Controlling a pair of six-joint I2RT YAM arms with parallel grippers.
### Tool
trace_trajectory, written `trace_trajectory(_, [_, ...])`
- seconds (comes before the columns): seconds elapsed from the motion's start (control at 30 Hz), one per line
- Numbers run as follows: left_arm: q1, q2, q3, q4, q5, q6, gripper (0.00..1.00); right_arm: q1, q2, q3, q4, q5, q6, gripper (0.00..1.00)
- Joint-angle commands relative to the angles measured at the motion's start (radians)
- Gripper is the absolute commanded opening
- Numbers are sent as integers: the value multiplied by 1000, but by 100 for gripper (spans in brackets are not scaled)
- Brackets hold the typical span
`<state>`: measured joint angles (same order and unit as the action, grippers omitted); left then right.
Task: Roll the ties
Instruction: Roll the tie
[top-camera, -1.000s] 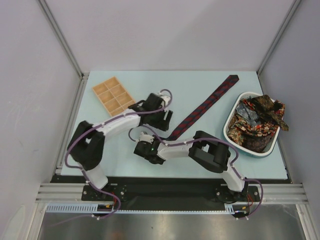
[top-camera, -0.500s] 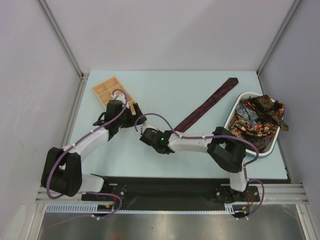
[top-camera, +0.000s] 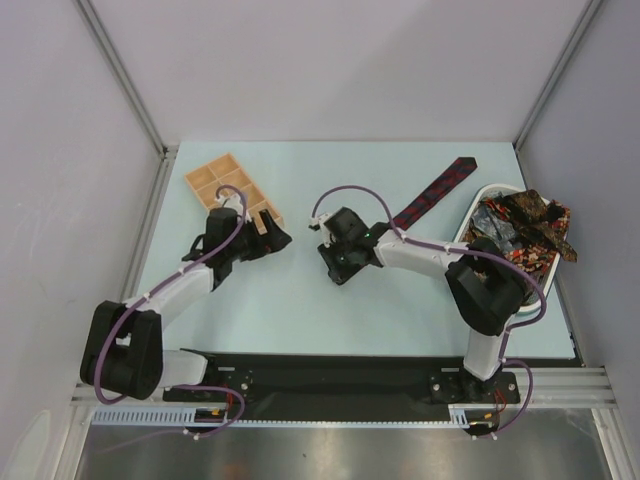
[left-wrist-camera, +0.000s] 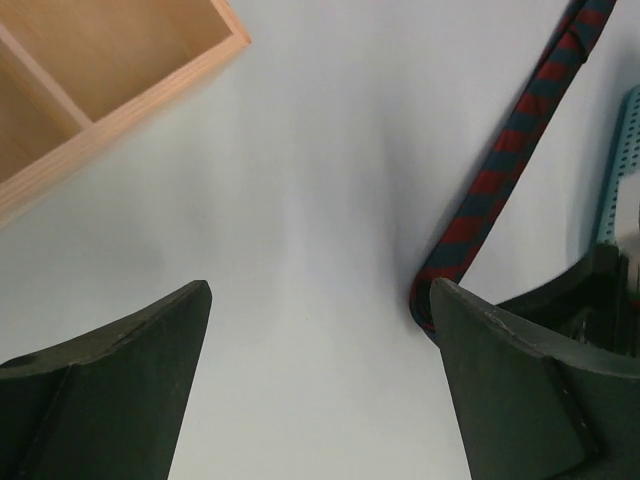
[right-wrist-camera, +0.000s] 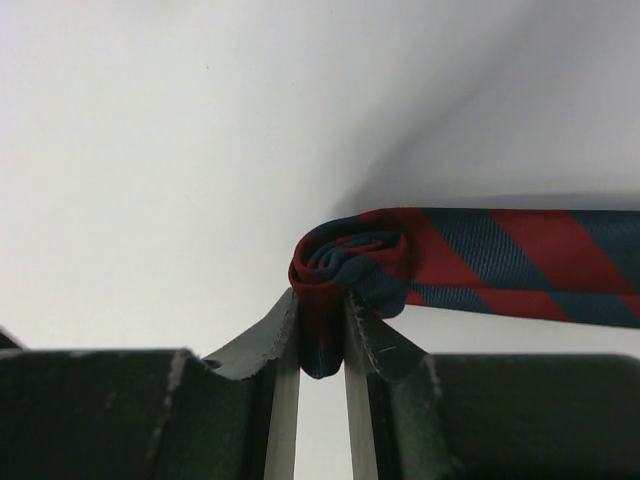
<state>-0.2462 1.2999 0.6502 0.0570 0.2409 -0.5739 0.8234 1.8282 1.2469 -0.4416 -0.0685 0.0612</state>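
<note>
No legible text, label, brand, number or sign appears on any surface in the three current views.

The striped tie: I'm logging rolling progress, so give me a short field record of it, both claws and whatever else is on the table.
tie: striped tie, navy and red, near end wound into a small coil, the rest lying flat toward the far right
right claw: shut on the coiled end
left claw: open, empty, over bare table beside the wooden tray
other ties: piled in the basket at the right
rolling: begun, not finished
</note>
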Motion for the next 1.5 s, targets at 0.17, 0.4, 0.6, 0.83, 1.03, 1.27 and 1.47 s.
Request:
trace_trajectory(0.17, [-146, -31, 14, 12, -136, 109, 96, -194, -9, -47, 99, -568, 109, 21])
trace_trajectory(0.4, [-264, 19, 60, -51, -213, 192, 95, -305, 83, -29, 99, -758, 83, 20])
trace_trajectory(0.6, [-375, 71, 94, -11, -192, 287, 96, -374, 149, -27, 121, -847, 69, 20])
trace_trajectory(0.83, [-527, 183, 190, -31, -276, 451, 100, -425, 227, 26, 66, -881, 20, 21])
trace_trajectory(1.03, [-588, 352, 322, -112, -322, 516, 100, -435, 263, 49, 35, -857, -12, 21])
trace_trajectory(1.27, [-588, 456, 402, -155, -307, 543, 100, -438, 278, 54, 34, -827, -15, 21])
trace_trajectory(1.47, [-588, 495, 404, -154, -255, 572, 100, -438, 273, 51, 46, -811, 5, 22])
